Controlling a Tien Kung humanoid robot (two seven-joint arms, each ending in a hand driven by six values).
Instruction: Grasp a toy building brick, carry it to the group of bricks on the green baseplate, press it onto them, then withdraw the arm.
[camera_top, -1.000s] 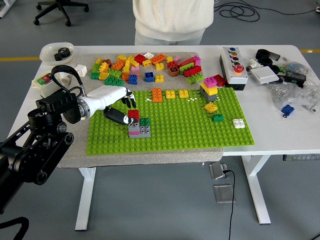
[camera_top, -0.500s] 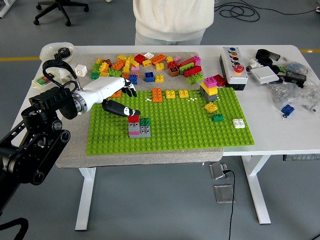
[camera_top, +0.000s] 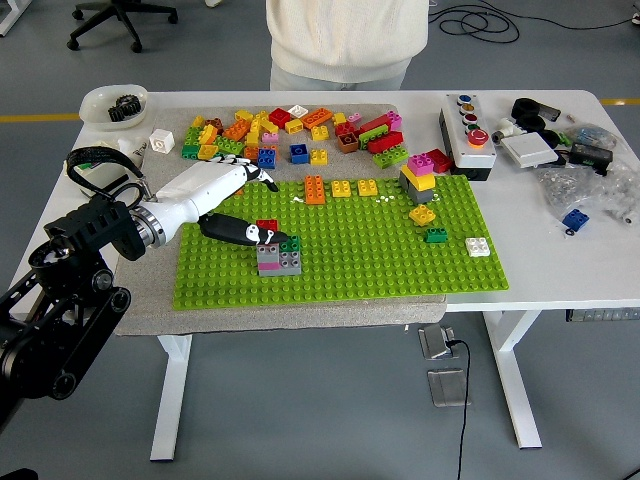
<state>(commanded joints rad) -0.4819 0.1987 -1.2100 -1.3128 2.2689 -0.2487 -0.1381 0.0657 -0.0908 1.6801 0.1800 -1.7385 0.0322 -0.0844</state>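
My left hand (camera_top: 225, 200) has lifted a little since a second ago, when its fingers sat right over the small stack of bricks (camera_top: 277, 250). Now the fingers are relaxed and hold nothing, though my dark thumb (camera_top: 235, 232) lies over the top of the stack. The red brick (camera_top: 267, 227) stays behind on top of the grey and pink ones, next to a green brick (camera_top: 290, 243), and it looks seated level, but I judge the pressing not yet done. What remains is to go back down to the red brick, then pull my arm clear of the table. The loose pile of bricks (camera_top: 290, 130) lies untouched at the far side, where a person (camera_top: 345, 40) stands.
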